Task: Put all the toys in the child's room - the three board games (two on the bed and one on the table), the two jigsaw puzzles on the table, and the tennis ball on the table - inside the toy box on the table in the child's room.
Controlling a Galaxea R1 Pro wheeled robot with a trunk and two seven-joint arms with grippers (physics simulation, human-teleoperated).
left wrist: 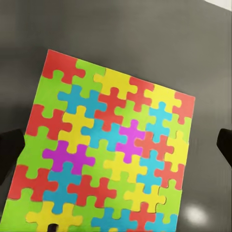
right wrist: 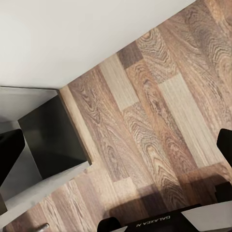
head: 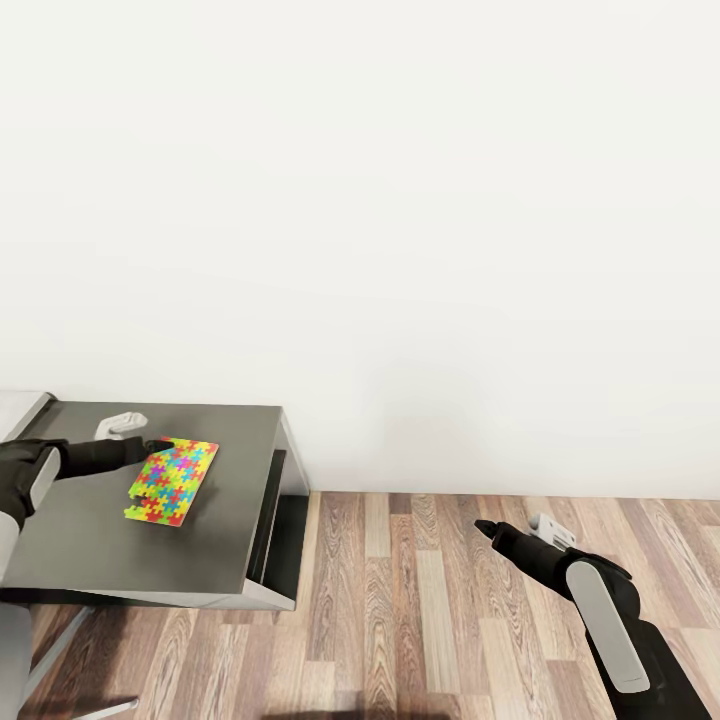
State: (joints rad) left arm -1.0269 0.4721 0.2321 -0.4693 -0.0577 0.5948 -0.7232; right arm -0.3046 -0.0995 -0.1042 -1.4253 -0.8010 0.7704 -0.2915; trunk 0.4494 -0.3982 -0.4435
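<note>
**Left gripper over the puzzle on the dark desk section**

We see one jigsaw puzzle lying flat on the dark-grey corner section of the table, nearer its right side, well back from the front edge. It's a thin rectangle of interlocking red, yellow, green, blue and magenta pieces; no print or label on it.

Left gripper sits at the puzzle's far left corner in the head view. In the left wrist view the two fingertips show at opposite edges with the puzzle spread between them, so the jaws are spread wide, approx. the puzzle's width. Whether the tips touch the sheet, we can't tell – prob. just above it.

Right gripper hangs over the wood floor, well apart from the table, holding nothing; in the right wrist view its fingertips stand wide apart. Writing at that view's edge seems to read "GALAXEA", upside down.

Plain white wall behind.
</note>
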